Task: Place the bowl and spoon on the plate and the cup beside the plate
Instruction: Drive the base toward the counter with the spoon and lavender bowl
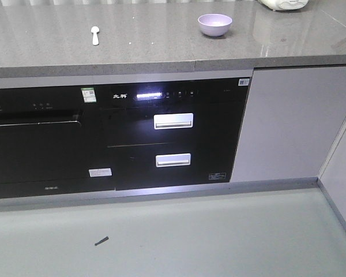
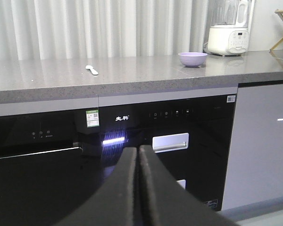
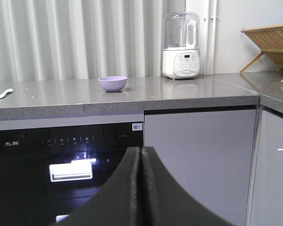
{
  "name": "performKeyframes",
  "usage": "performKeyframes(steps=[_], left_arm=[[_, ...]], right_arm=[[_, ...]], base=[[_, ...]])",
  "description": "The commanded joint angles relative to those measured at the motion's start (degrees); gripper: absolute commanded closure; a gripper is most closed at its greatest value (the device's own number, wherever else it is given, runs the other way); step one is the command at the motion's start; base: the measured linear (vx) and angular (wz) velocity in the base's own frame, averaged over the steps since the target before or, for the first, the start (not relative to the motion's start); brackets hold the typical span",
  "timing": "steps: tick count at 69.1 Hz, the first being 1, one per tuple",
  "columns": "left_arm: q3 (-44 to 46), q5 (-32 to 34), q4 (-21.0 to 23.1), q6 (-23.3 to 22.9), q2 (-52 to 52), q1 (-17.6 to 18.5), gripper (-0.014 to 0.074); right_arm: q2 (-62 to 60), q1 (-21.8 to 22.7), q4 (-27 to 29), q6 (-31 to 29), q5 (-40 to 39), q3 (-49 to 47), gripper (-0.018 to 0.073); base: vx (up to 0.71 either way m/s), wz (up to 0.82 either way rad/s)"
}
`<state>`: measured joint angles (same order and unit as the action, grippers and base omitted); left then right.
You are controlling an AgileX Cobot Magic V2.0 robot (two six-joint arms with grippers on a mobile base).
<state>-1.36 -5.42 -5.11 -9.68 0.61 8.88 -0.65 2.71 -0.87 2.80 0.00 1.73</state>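
Exterior front-facing view: spoon (image 1: 94,34) and bowl (image 1: 214,25) sit well apart on the grey surface (image 1: 150,49)

At the left we see the spoon, small and pale, almost white in this light. It lies flat on the speckled grey surface with its length running front to back. Well to its right stands the bowl, upright, round and glossy lavender-purple, and we can make out nothing inside it. Further right, at the back of the surface, stands a white appliance (image 3: 180,44) with a clear jug on top. Past it, on the side run, is a wooden rack (image 3: 269,44). A pale pleated curtain (image 2: 85,28) hangs behind the surface.

Under the surface we see a black unit (image 1: 167,135) with two pale drawer handles and a lit strip. A plain grey cabinet door (image 1: 288,121) is to its right.

In the left wrist view, the left gripper (image 2: 138,153) has its two dark fingers pressed together with nothing between them. It is held in front of the black unit, above the level of the surface. The right gripper (image 3: 140,153) is closed the same way and holds nothing, also above the level of the surface. Both are well apart from spoon and bowl.
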Motion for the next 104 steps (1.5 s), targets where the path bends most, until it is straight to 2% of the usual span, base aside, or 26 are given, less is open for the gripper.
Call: performKeyframes(steps=[1, 104], left_arm=[[1.06, 4.48, 0.48, -0.12, 0.82, -0.15, 0.0603], [1.06, 4.48, 0.48, -0.12, 0.82, -0.15, 0.0603]], right_arm=[[-0.48, 0.34, -0.16, -0.41, -4.09, 0.39, 0.0570], [-0.48, 0.34, -0.16, -0.41, -4.09, 0.39, 0.0570]], base=[[0.26, -0.04], [0.24, 0.03]])
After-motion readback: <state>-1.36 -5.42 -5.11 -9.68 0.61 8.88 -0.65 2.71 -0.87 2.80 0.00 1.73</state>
